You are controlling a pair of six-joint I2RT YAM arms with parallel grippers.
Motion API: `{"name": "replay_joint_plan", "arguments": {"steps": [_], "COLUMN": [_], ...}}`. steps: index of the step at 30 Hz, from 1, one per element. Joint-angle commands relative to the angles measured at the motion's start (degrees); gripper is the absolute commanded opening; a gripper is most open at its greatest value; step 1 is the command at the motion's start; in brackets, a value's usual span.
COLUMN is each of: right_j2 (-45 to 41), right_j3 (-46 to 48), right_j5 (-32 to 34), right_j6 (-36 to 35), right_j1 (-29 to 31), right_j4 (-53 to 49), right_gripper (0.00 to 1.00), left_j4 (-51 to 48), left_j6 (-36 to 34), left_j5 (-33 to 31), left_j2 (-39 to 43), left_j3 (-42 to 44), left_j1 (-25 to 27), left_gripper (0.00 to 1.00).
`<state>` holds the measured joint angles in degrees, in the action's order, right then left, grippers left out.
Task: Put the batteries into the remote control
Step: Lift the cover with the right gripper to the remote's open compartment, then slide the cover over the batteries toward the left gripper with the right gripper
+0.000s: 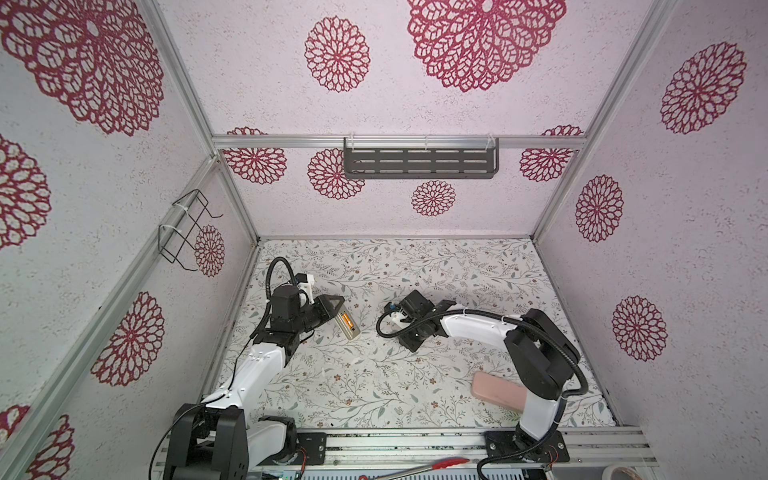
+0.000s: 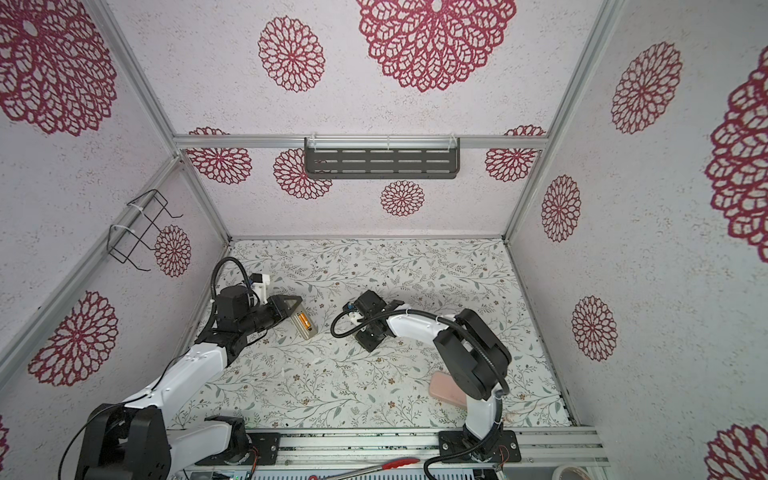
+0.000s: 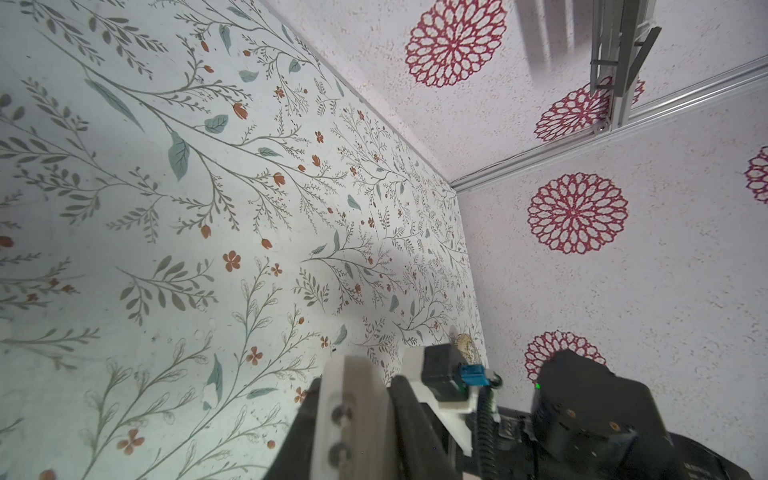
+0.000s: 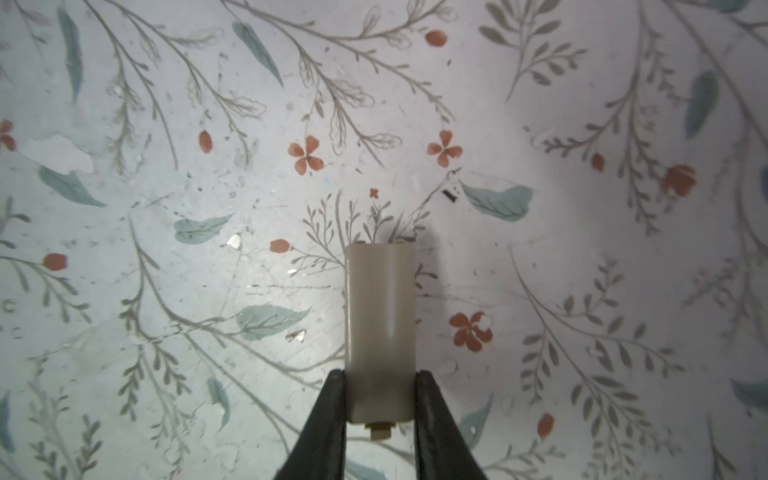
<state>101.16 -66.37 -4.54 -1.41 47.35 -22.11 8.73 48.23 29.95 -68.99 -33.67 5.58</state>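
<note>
**Cover in the right gripper, remote in the left**

In both top views we see the left gripper clamped on one end of the remote control. The remote is held over the left part of the floral table with its beige back up. An orange patch in its open compartment is the batteries; at this size we cannot count them. The left wrist view shows no orange. There the remote control is only a pale slab seen edge-on between dark fingers.

The right gripper points down near mid-table, well apart from the remote. In the top views its own wrist hides what it grips, and only the right wrist view tells us. There its two black fingers press the long edges of a small beige battery cover, the jaws narrow around it. We cannot tell whether the cover touches the table.

A pink pad lies near the front right, partly behind the right arm, and shows in the top views alone.
</note>
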Motion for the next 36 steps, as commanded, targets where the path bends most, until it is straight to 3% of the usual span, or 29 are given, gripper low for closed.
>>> {"name": "replay_joint_plan", "arguments": {"steps": [1, 9, 36], "right_j2": [-6.2, -6.9, 0.6], "right_j3": [-0.7, -8.3, -21.9], "right_j5": [1.7, 3.9, 4.0], "right_j6": [8.4, 15.4, 14.0], "right_j1": [3.2, 9.3, 11.0], "right_j4": [1.6, 1.0, -2.6], "right_gripper": [0.14, 0.13, 0.11], "left_j4": [8.8, 10.3, 13.1], "left_j6": [3.2, 2.9, 2.7], "left_j5": [-1.2, -3.0, -2.4], "left_j2": [-0.7, -0.4, 0.3], "left_j3": [1.0, 1.5, 3.6], "left_j1": [0.2, 2.0, 3.6], "left_gripper": [0.00, 0.00, 0.00]}}
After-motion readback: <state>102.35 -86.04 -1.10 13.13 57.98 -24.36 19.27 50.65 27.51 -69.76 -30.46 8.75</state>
